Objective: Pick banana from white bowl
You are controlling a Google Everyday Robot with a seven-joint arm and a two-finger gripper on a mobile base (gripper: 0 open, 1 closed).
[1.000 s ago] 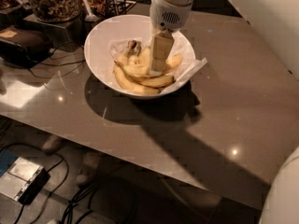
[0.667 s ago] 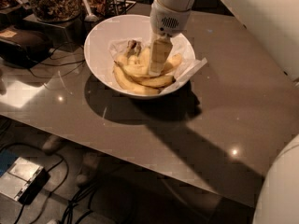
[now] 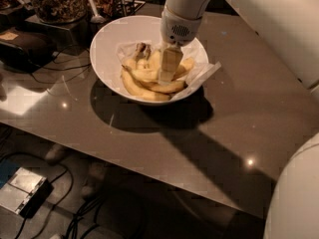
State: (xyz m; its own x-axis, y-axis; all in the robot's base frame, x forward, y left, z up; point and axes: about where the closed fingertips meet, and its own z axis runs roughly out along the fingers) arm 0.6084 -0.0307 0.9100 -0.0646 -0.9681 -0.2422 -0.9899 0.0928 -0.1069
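Observation:
The white bowl (image 3: 107, 44) stands on the grey table, lined with crumpled white paper (image 3: 202, 76). Several yellow bananas lie in it. A loose banana (image 3: 144, 75) lies across the middle with its thin stem pointing left. Another banana (image 3: 139, 90) curves along the front. Bananas joined at a brown stem end (image 3: 142, 49) lie behind. My gripper (image 3: 166, 77) reaches straight down into the bowl from the white wrist (image 3: 182, 14). Its tip is at the right part of the loose banana and hides that part.
The grey table (image 3: 234, 118) runs to a front edge at lower left. Dark containers with food (image 3: 55, 1) and a spoon (image 3: 94, 9) stand behind the bowl. A black device (image 3: 25, 46) with cables lies left. My white arm body (image 3: 279, 29) fills the right side.
The gripper has moved lower into the bowl at the same bananas. The white arm body on the right has shifted slightly.

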